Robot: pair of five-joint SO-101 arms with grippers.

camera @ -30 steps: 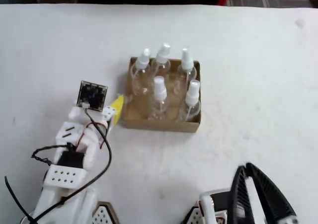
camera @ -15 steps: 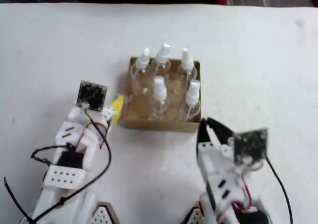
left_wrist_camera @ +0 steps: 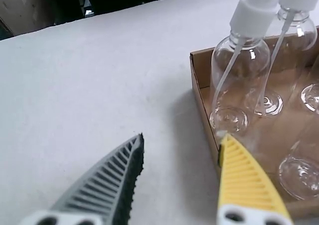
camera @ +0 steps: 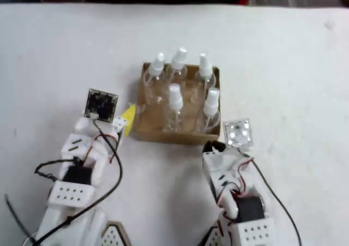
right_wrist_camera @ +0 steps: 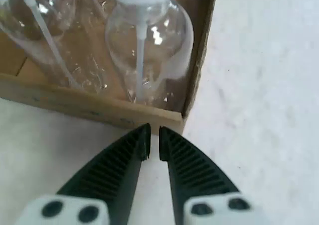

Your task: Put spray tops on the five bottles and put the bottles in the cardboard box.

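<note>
The right arm has come forward from the near edge of the bench [camera: 283, 66]. Its right tool [right_wrist_camera: 153, 144] now has the near right corner of the cardboard box [right_wrist_camera: 75, 104] just in front of its tips. This tool is almost closed and grips nothing. The left tool [left_wrist_camera: 180, 146] has not moved; it is open and empty, with its yellow finger [left_wrist_camera: 239, 175] at the box's side wall. All five bottles [camera: 174, 114], with spray tops [camera: 175, 95] on, stand in the box beyond both tools.

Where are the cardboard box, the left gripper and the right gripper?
cardboard box [camera: 174, 136], high view, near wall.
left gripper [left_wrist_camera: 182, 139], left wrist view, midway between fingertips.
right gripper [right_wrist_camera: 154, 130], right wrist view, midway between fingertips.
</note>
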